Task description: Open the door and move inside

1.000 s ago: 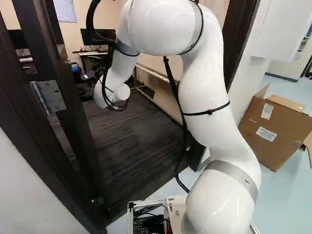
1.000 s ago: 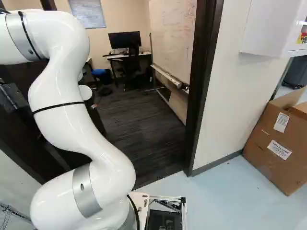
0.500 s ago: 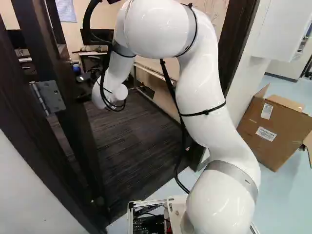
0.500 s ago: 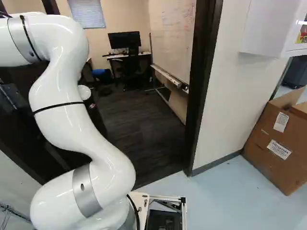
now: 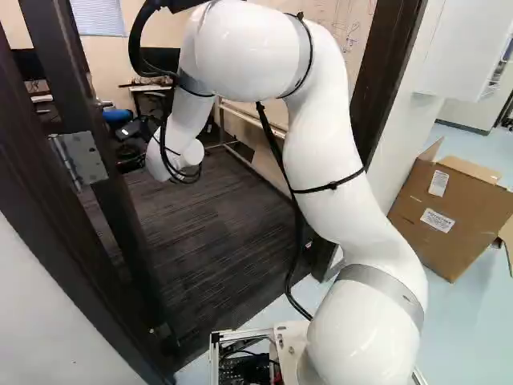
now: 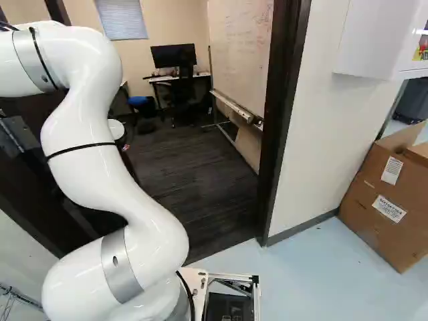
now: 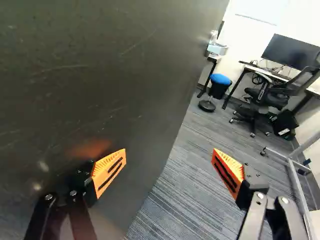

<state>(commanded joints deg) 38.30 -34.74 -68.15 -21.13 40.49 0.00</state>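
The dark door (image 5: 132, 216) stands swung into the room at the left of the left base view, its metal hinge (image 5: 80, 158) on the near side. My gripper (image 5: 132, 163) shows there only in part, beyond the door's edge. In the wrist view the door's broad face (image 7: 110, 60) fills one side, and my gripper (image 7: 169, 156) stands open with nothing between its orange-padded fingers. One finger is close over the door face, which mirrors its orange; contact cannot be told. The door handle (image 7: 216, 47) is ahead, at the door's far edge.
The doorway's dark right post (image 6: 284, 127) borders the opening onto dark carpet (image 6: 194, 180). Inside are a whiteboard (image 6: 241, 53), a desk with a monitor (image 6: 174, 55), an office chair (image 7: 265, 95) and a blue-topped stool (image 7: 220, 80). A cardboard box (image 6: 384, 200) stands outside, right.
The arm's upper part and wrist have shifted left in the left base view, bringing the wrist closer to the door's edge. The base and the door have not visibly moved.
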